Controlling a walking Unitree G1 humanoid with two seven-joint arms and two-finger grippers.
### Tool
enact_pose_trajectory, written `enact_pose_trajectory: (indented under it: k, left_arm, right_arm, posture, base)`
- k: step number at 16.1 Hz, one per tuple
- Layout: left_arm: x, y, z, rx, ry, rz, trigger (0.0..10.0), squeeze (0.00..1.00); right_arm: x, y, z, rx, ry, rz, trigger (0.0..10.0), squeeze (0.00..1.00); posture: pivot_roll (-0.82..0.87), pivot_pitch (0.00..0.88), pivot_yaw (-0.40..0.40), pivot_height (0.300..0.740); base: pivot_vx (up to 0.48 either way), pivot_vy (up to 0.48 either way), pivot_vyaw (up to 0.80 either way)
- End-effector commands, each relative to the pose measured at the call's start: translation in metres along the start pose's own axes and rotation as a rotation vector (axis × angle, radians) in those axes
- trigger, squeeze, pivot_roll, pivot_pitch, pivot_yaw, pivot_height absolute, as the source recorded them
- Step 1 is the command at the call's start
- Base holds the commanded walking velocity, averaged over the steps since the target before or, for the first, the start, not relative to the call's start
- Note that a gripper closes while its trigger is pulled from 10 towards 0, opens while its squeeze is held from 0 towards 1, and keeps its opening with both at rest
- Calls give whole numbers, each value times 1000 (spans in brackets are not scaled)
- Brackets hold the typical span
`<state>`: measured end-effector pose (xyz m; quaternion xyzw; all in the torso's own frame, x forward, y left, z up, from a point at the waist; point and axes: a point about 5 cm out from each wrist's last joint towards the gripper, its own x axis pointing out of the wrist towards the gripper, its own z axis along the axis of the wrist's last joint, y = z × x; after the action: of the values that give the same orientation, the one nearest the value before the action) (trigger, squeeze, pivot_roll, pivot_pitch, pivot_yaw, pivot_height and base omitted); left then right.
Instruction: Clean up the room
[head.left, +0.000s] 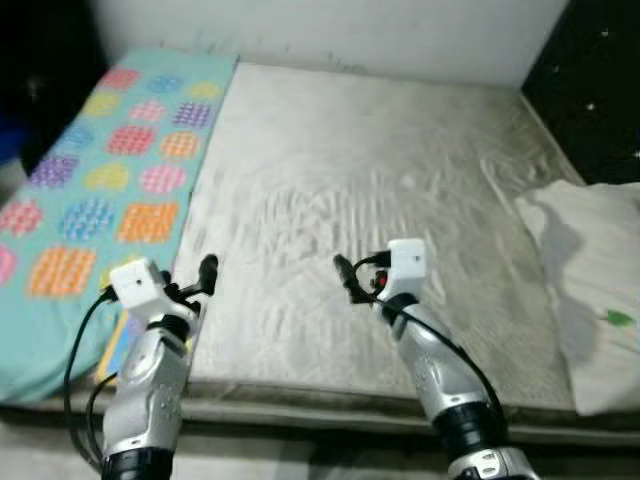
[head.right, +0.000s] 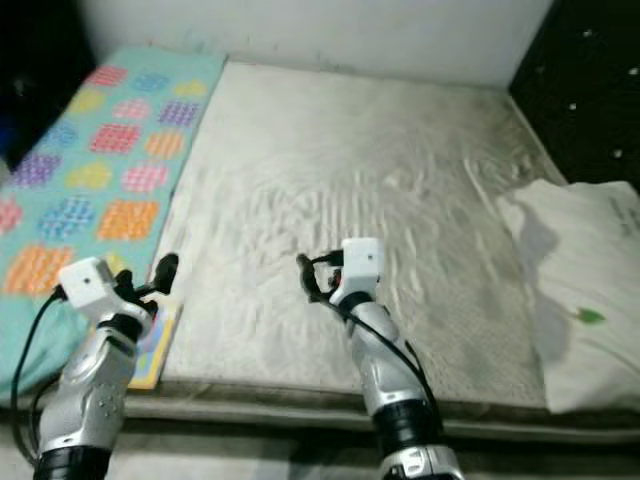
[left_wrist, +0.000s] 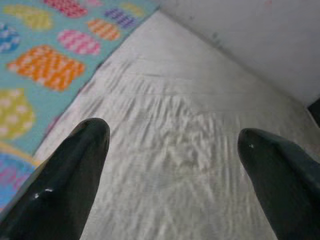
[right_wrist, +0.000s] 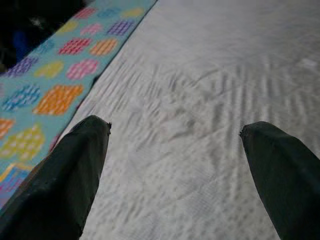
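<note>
a: where's the thing to tidy?

b: the bed. a pale grey sheet (head.left: 370, 200) covers most of the mattress, wrinkled through the middle, running from the near edge up to the white wall (head.left: 400, 35) at the far side.

a: and beside it?

b: on the left, touching the sheet's left edge, lies a turquoise blanket (head.left: 90, 190) printed with rounded patches of orange, pink, yellow and purple. it runs near to far along that side. at the right edge of the bed a white cloth (head.left: 590, 280) sits partly on the sheet and hangs past the near right corner; it carries a small green mark (head.left: 619, 318).

a: the grippers?

b: the left gripper (head.left: 205, 275) hangs over the near left part of the bed, just above the seam where blanket meets sheet. its wrist view shows both black fingers (left_wrist: 65, 180) spread wide, nothing between them but sheet. the right gripper (head.left: 350, 280) hangs over the near middle of the sheet, pointing left, its fingers (right_wrist: 65, 175) likewise wide apart and holding nothing.

a: are they touching the bed?

b: no, both are well above it.

a: anything else?

b: a dark panel with pale specks (head.left: 600, 80) stands at the far right, and a dark shape (head.left: 40, 70) at the far left.
</note>
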<state>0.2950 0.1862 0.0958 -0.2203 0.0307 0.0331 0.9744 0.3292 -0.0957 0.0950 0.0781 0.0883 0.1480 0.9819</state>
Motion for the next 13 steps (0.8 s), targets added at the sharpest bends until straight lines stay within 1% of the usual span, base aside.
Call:
enact_pose_trajectory:
  k: [1, 7, 9, 10, 13]
  left_arm:
    - [1, -11, -3, -19, 2, -35, 10000, 0]
    - [1, -9, -4, -25, 9, -16, 10000, 0]
    - [0, -9, -4, -25, 11, -17, 10000, 0]
    - [0, -9, -5, -24, 13, -17, 10000, 0]
    - [0, -8, -6, -24, 20, -14, 10000, 0]
  right_arm:
    - [-5, -15, -3, -3, 17, -45, 10000, 0]
    - [-5, -15, -4, -6, 20, -44, 10000, 0]
    - [-5, -15, -5, -6, 25, -43, 10000, 0]
    - [-5, -15, -5, -6, 25, -42, 10000, 0]
    - [-5, -15, -5, -6, 25, -40, 10000, 0]
  posture:
    - [-77, 96, -38, 740]
    - [-75, 87, -39, 740]
    - [-75, 85, -39, 740]
    - [-73, 84, -40, 740]
    - [-74, 83, -40, 740]
  base:
    - [0, 0, 0]
    - [0, 0, 0]
    - [0, 287, -800]
    - [0, 368, -444]
    - [0, 421, 0]
